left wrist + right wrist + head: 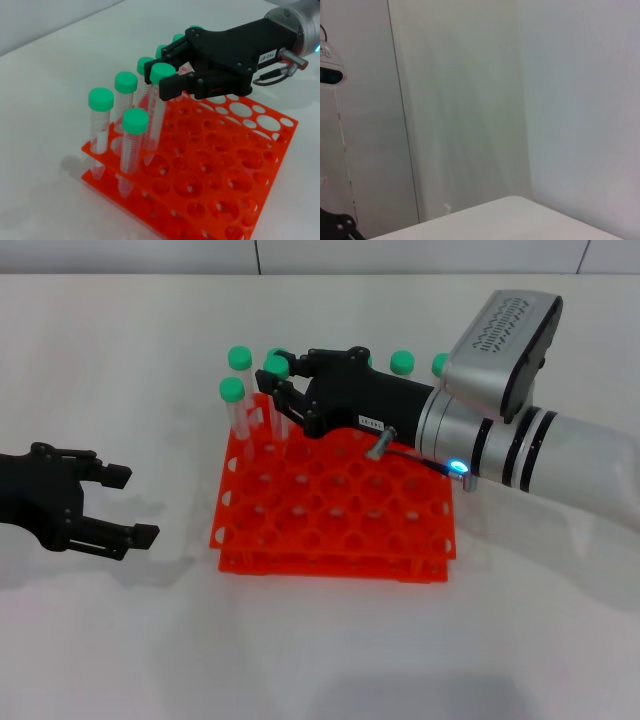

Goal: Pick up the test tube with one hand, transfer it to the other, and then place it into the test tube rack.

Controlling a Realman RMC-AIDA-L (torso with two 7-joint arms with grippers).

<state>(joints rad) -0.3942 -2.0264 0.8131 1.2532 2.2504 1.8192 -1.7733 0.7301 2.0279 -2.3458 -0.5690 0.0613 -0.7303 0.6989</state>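
In the head view, the right gripper [283,390] reaches across the rack [335,505] from 3 o'clock, its fingers closed on a tube [277,390] just below the green cap, over the rack's far left corner. The tube stands roughly upright, its lower end reaching the rack's top tier. Another tube [236,410] stands in a hole just at its 9 o'clock, and more green caps [402,362] show behind the gripper along the far row. The left gripper [125,505] hangs above the table [320,640] at 9 o'clock from the rack, well apart from it, its two fingers spread wide and holding nothing. In the left wrist view, the right gripper [167,80] comes in from 2 o'clock with a white label on its body; its fingers [172,86] pinch the tube [156,107] right under the cap, and the tube leans slightly, its tip down inside a hole near the rack's [210,175] edge. Two capped tubes [100,125] stand at its 8 o'clock in neighbouring holes. The right wrist view shows only a pale wall, a strip of table [520,220] and bits of robot hardware at the left edge; neither tube nor rack appears there.
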